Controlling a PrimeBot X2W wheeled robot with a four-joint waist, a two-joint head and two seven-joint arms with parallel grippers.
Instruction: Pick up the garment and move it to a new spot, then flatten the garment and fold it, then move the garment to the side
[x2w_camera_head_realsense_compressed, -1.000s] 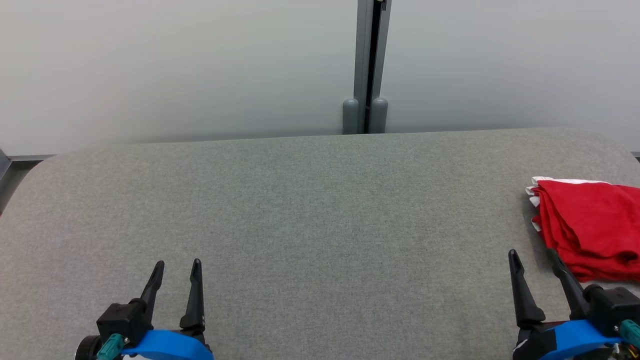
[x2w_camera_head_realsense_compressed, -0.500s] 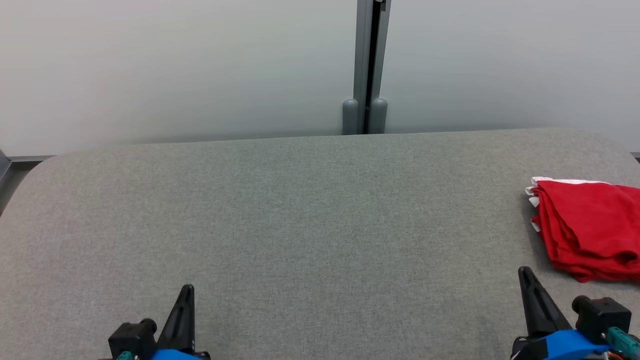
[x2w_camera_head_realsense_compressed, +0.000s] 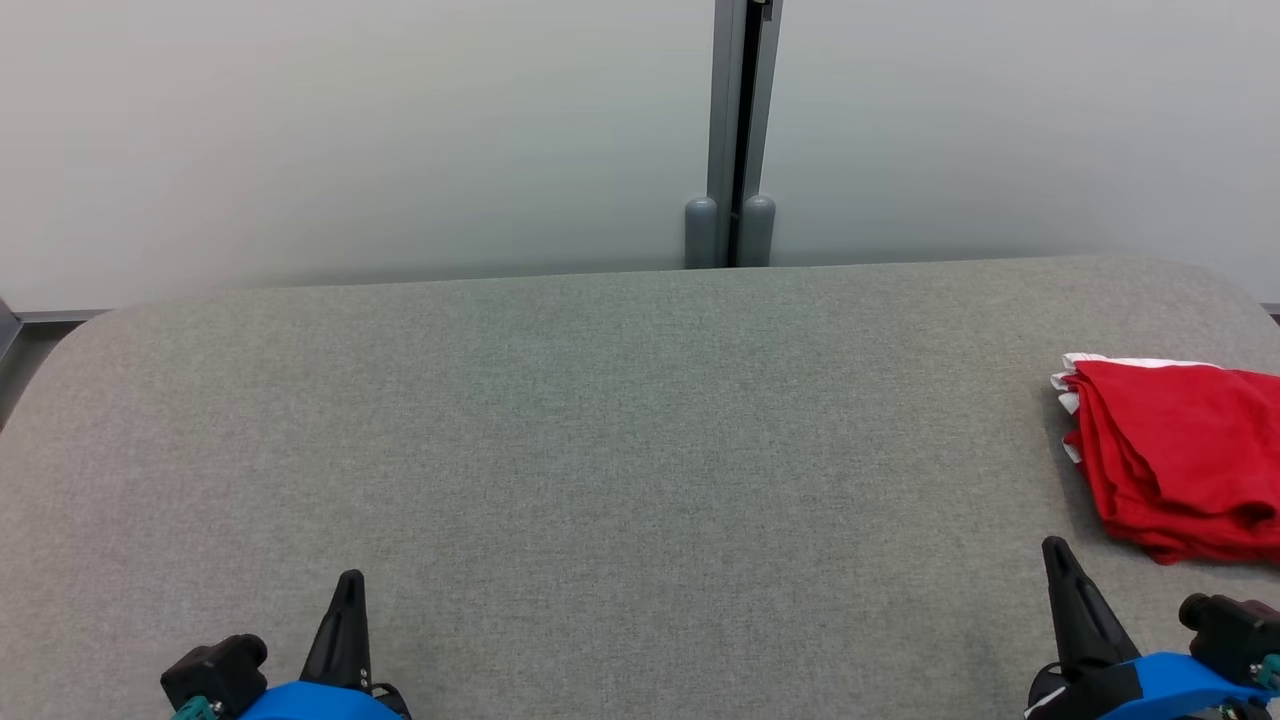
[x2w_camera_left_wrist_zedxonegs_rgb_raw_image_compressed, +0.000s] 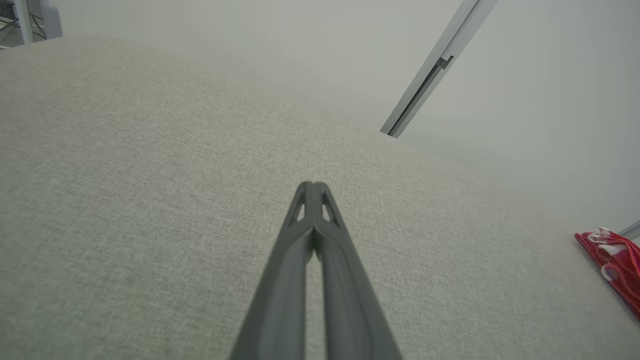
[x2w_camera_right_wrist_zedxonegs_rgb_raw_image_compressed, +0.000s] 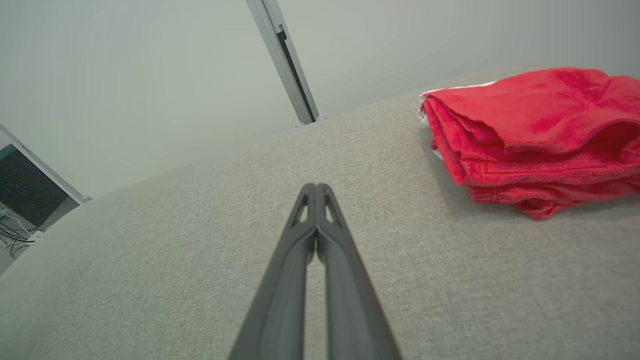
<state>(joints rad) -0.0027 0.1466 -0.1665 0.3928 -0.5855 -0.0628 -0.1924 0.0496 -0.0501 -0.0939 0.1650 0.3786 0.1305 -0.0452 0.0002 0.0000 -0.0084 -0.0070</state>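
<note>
Garment (x2w_camera_head_realsense_compressed: 1180, 450) folded, layered edges facing left; left fingers (x2w_camera_left_wrist_zedxonegs_rgb_raw_image_compressed: 287, 275), right fingers (x2w_camera_right_wrist_zedxonegs_rgb_raw_image_compressed: 287, 280) pressed together.

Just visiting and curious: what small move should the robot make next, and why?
Probably just park both arms: the folded red cloth garment already lies stacked at the right edge of the grey fabric-covered table, and the left gripper and right gripper are shut, empty, clear of it.

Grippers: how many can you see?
2. The left gripper is at the head view's lower left, the right gripper at its lower right, near the red garment but not touching it. Both are shut and hold nothing.
</note>
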